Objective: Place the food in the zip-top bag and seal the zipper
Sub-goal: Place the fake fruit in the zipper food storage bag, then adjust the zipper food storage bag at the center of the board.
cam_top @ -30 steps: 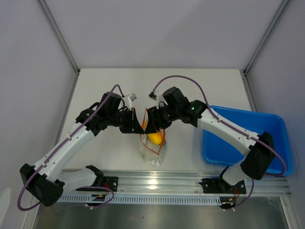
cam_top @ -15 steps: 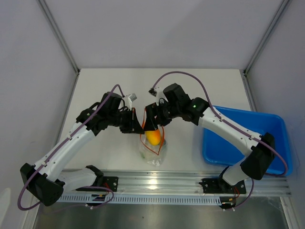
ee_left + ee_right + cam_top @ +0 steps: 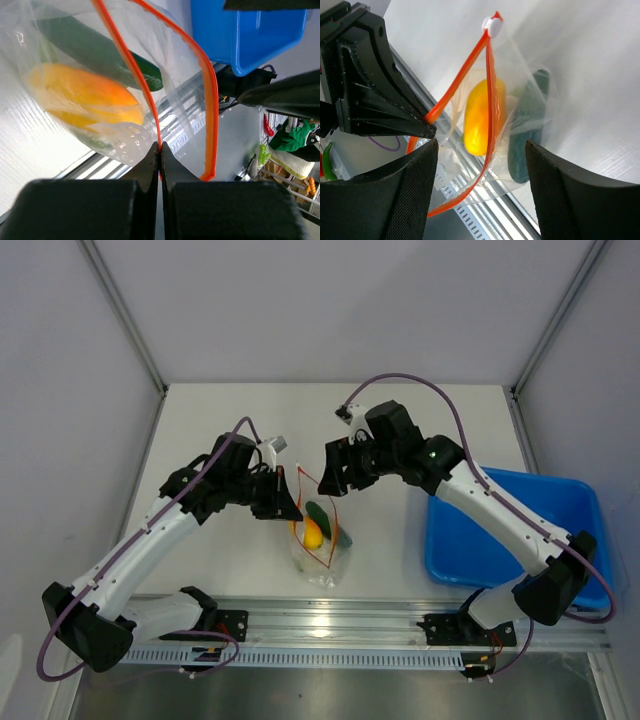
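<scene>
1. Found zip-top bag (image 3: 322,558) at 6 o'clock on the desk (image 3: 230,420), bottom resting on the surface, mouth gaping and lifted toward 12 o'clock.
2. Logged left claw (image 3: 159,146) pressed together, pinching one lip of the zipper (image 3: 212,100); sits at 10 o'clock of the bag.
3. Logged right claw (image 3: 481,142) spread wide, gripping nothing; hovers at 1 o'clock of the bag, apart from the orange-red strip.
4. Counted yellow-orange fruit (image 3: 313,533) and dark cucumber (image 3: 320,512) inside the bag, side by side.
5. Noted blue tray (image 3: 465,558) at 3 o'clock of the bag, apart from it.
</scene>
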Available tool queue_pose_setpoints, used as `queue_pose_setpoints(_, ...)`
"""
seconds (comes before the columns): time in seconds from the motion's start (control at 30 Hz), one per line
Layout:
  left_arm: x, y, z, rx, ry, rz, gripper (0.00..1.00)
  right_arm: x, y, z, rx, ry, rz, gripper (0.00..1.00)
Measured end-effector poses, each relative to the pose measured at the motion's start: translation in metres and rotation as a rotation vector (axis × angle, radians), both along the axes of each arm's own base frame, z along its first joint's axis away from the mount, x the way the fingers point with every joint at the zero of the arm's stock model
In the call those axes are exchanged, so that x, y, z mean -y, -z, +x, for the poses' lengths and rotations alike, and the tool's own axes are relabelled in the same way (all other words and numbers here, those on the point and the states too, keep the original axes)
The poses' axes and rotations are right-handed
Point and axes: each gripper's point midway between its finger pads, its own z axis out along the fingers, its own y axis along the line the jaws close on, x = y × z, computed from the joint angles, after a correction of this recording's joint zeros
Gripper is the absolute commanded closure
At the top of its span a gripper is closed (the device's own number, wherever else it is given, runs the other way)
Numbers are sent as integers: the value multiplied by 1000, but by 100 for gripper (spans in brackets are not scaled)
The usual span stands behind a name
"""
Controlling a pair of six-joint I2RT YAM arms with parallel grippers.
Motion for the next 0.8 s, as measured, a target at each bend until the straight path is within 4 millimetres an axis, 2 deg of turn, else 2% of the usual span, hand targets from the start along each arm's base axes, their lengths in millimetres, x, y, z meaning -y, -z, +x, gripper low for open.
queue_pose_setpoints(0.13, 0, 0, 0, 1, 0, -1, 99, 12, -8, 2, 23, 35, 7, 33)
queue_pose_setpoints(0.23, 0, -1, 0, 2, 0, -1, 99, 17, -6, -3, 16, 40, 7, 40)
queue_pose_setpoints(0.5, -1, -2, -1, 6, 0, -3, 99, 11, 16, -12, -62, -3, -4, 52)
queue_pose_setpoints(0.7, -1, -3, -2, 11, -1, -6, 99, -1, 45, -12, -134, -33, -48, 65)
queue_pose_setpoints(0.8, -1, -3, -2, 11, -1, -6, 99, -4, 54, -11, -154, -42, -64, 78)
